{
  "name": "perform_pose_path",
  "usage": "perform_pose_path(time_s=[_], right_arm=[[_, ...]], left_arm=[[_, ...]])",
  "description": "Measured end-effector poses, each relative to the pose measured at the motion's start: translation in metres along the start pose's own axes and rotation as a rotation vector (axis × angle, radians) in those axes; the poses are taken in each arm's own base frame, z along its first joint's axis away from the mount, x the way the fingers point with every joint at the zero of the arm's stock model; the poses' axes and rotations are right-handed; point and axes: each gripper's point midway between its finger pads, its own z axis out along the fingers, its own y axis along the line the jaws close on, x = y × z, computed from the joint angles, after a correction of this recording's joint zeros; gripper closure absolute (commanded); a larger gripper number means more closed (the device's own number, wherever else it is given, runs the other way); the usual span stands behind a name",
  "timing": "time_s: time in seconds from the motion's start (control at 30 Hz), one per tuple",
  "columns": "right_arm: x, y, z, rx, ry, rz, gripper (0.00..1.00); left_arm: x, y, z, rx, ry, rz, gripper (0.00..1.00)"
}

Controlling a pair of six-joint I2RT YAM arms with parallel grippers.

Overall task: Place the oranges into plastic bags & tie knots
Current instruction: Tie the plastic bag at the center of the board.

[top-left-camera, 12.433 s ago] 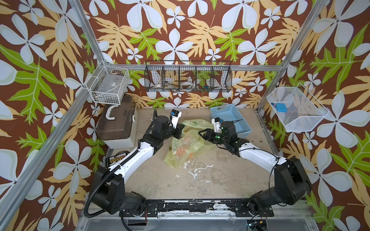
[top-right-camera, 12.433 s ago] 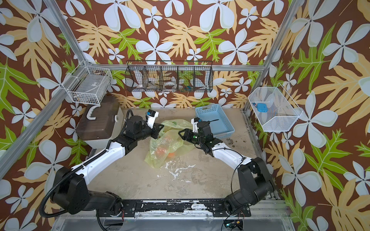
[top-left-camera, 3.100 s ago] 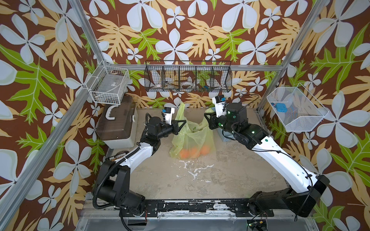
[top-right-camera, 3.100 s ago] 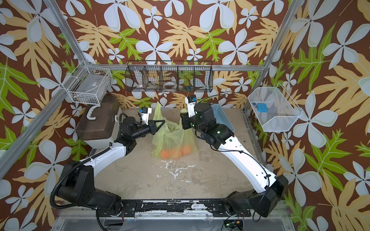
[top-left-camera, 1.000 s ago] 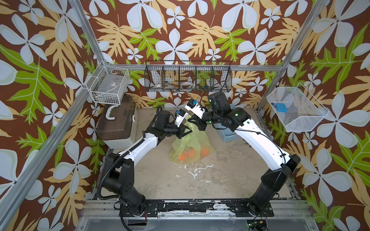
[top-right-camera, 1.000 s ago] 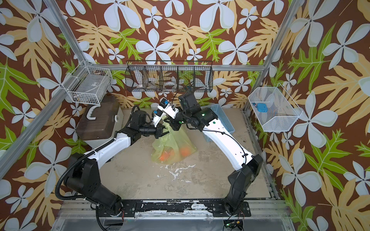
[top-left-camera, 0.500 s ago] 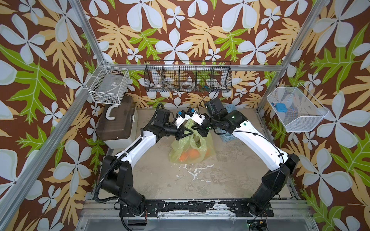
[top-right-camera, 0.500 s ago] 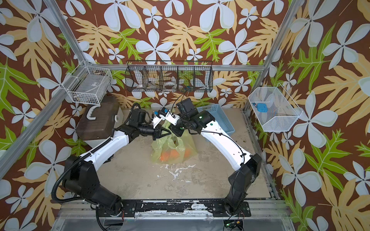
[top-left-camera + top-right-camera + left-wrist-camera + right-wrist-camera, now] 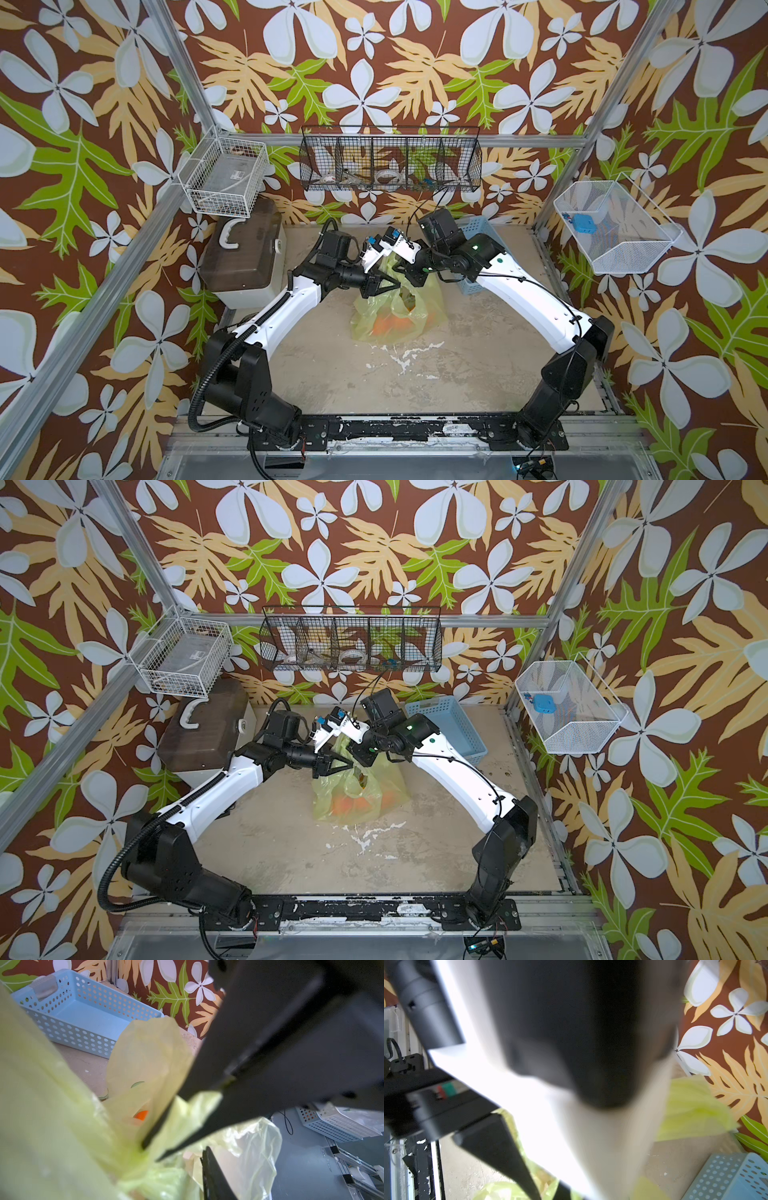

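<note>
The yellow-green plastic bag [image 9: 363, 320] [image 9: 322, 804] stands on the table with the oranges [image 9: 386, 326] [image 9: 349, 802] showing through its lower half. Its handle ends are bunched between the two grippers, which hide any knots. My right gripper [image 9: 402, 276] [image 9: 150, 1152] is shut, with a strip of the bag between its fingers. My left gripper [image 9: 397, 285] [image 9: 353, 764] meets it tip to tip above the bag. In the left wrist view one left finger [image 9: 214, 1178] lies against crumpled plastic; the bag hides the other. One orange [image 9: 141, 1115] peeks through the bag's mouth.
A light-blue perforated basket [image 9: 478, 226] [image 9: 444, 725] [image 9: 83, 1007] sits behind the right arm. A brown-lidded case [image 9: 241, 253] stands at the back left. Wire baskets hang on the walls: white [image 9: 226, 176], black [image 9: 390, 160], white [image 9: 615, 226]. White smears [image 9: 407, 357] mark the table before the bag.
The right gripper has come up and both have drawn together over the bag's top. The bag has been pulled upright on the table, with the oranges settled at its bottom.
</note>
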Motion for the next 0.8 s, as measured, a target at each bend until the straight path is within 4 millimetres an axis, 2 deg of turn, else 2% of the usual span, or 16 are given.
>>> perform_pose_path(time_s=[0.23,0.47,0.7,0.8], right_arm=[[-0.001,0.002,0.003,-0.005,-0.020,0.020,1.00],[-0.008,0.019,0.002,-0.066,-0.057,0.034,1.00],[-0.008,0.023,0.006,-0.064,-0.061,0.042,1.00],[-0.008,0.023,0.007,-0.057,-0.062,0.049,0.99]], left_arm=[[0.002,-0.006,0.000,0.032,-0.009,-0.013,0.68],[-0.004,-0.015,-0.001,0.082,-0.069,-0.011,0.67],[-0.002,-0.016,0.000,0.101,-0.113,-0.043,0.67],[-0.002,-0.018,-0.001,0.102,-0.142,-0.037,0.57]])
